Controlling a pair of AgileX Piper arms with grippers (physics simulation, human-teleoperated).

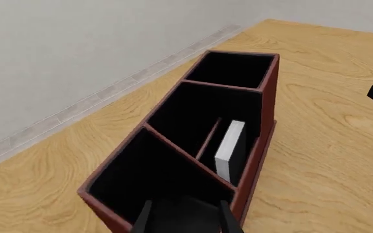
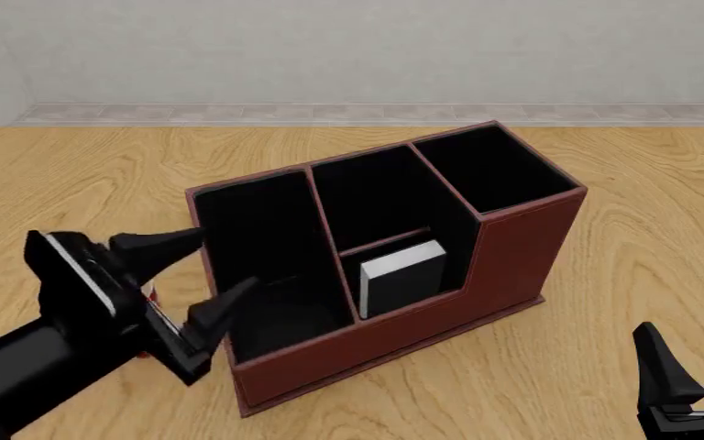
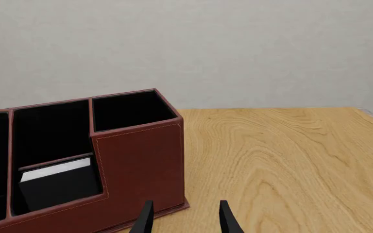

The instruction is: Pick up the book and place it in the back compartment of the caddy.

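Observation:
The reddish-brown caddy (image 2: 511, 266) stands mid-table. The black book (image 2: 403, 275) with white page edges stands upright inside it, in the small pocket behind the low outer wall, in front of the low cross divider. It also shows in the left wrist view (image 1: 230, 145) and the right wrist view (image 3: 60, 184). My left gripper (image 2: 203, 272) is open and empty at the caddy's left end, by the long slot (image 2: 260, 257); its fingertips (image 1: 144, 218) show there. My right gripper (image 2: 695, 353) is open and empty, low at the front right, apart from the caddy (image 3: 138, 165).
The tall square pocket (image 2: 493, 170) is at the caddy's right end. A grey wall with a baseboard (image 2: 352, 112) runs along the table's far edge. A sliver of red (image 2: 150, 298) shows behind my left gripper. Bare wood (image 2: 645, 229) lies right of the caddy.

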